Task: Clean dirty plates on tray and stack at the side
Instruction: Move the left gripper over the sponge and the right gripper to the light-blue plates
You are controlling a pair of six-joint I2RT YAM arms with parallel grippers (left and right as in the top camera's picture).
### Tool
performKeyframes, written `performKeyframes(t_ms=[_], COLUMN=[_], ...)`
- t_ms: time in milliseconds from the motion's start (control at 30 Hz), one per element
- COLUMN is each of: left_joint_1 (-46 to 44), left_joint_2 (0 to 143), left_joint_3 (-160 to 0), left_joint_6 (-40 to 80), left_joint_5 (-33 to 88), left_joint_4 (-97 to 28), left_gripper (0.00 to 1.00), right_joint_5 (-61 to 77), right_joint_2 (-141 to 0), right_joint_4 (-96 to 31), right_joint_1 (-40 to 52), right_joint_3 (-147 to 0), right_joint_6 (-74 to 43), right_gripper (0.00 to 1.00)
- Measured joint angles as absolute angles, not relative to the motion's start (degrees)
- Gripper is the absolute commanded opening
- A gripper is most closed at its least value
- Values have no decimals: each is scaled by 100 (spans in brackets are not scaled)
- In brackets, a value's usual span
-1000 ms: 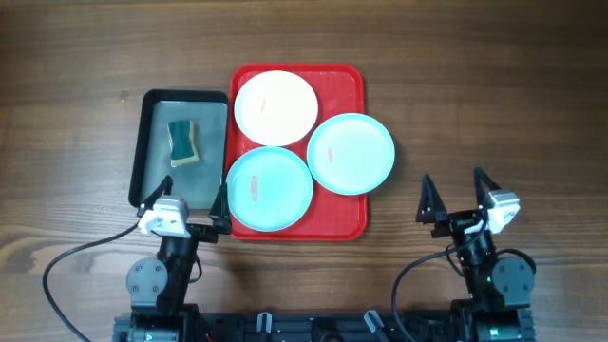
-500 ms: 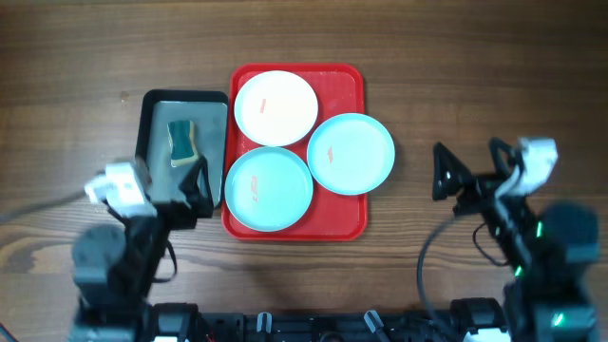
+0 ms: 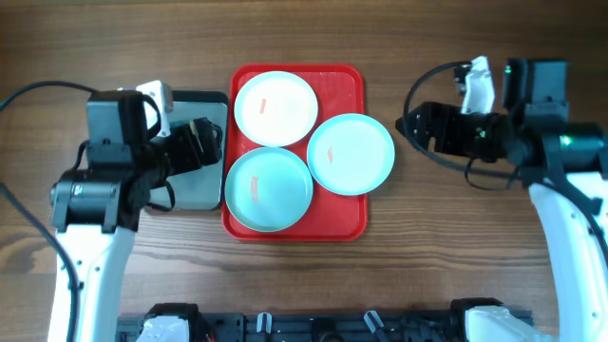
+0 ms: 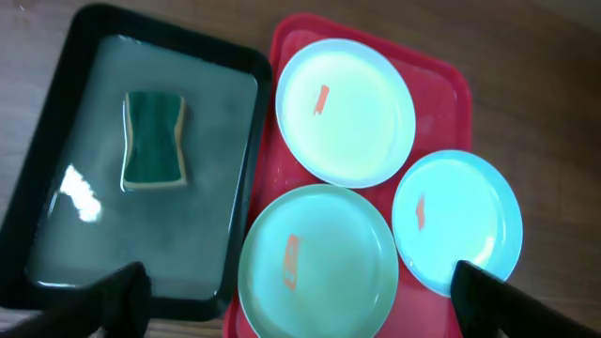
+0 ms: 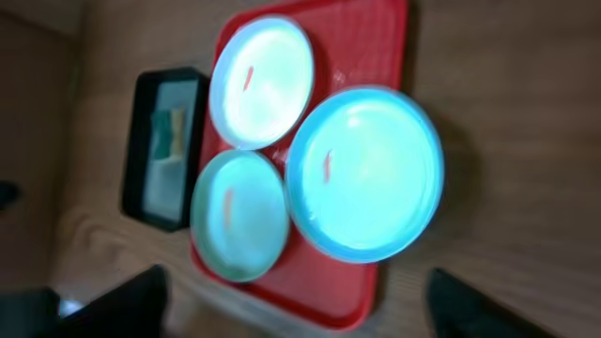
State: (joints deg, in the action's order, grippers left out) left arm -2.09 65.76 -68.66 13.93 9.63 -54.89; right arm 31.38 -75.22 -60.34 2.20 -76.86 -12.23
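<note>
**Surface.** Desk (image 3: pixel 304 38): brown wood, with the grain running left to right. It fills most of every view, and its edge shows at the left of the right wrist view.

**Item 1.** Tray (image 3: pixel 344 87): bright red, with rounded corners and a raised rim, lying at mid-desk.

**Items 2–4.** Dirty plates, all on the tray, each with a small orange-red smear.
- White plate (image 3: pixel 275 108): in the far left corner.
- Light blue plate (image 3: pixel 269 188): in the near left corner.
- Second light blue plate (image 3: pixel 351 154): at the right, overhanging the tray's right rim.

**Item 5.** Grey tray (image 4: pixel 94 235): black-rimmed, just beside the red tray's left edge. It holds a green sponge (image 4: pixel 154 139).

**Item 6.** Left claw (image 4: pixel 300 296): released, fingers spread wide, grasping nothing, above the grey tray.

**Item 7.** Right claw (image 5: pixel 300 300): released and empty, over bare desk to the right of the red tray.

**Item 8.** Black cables (image 3: pixel 38 90): trailing from the arms.
</note>
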Motion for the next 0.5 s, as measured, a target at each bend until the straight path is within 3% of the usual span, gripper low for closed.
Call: performKeyframes(t_ms=[100,133,200,233,267,500], left_joint_1=[-209,-209,-209,-209,-209,-207], left_joint_2=[6692,6720,6779,6816,6855,7181], left_joint_3=[-6866,-6866,-6866,-6869,-6869,-6871], left_joint_6=[1474,1597,1822,1935,2010,2349], left_joint_5=[878,786,482,290,130,-421], left_joint_4=[-5518,-5518,-5570,-5621,-5658,-5833], left_gripper=[44,40,46,58,63,68], right_joint_5=[3197,3162,2939,2827,2685,1566], right_joint_2=[-7669,-7693,-7717,-7725,-7743,-8261], right_joint_4=[-6139,-6160,-6169,-6152,-6123,-5822], right_joint_1=[252,281,523,672,869,2528], right_joint_3=[-7688,-7688,-7688,-7688,-7688,-7693], right_joint_6=[-1249,-1262,-1380,-1426,-1511,-2097], right_gripper=[52,52,52,52,52,52])
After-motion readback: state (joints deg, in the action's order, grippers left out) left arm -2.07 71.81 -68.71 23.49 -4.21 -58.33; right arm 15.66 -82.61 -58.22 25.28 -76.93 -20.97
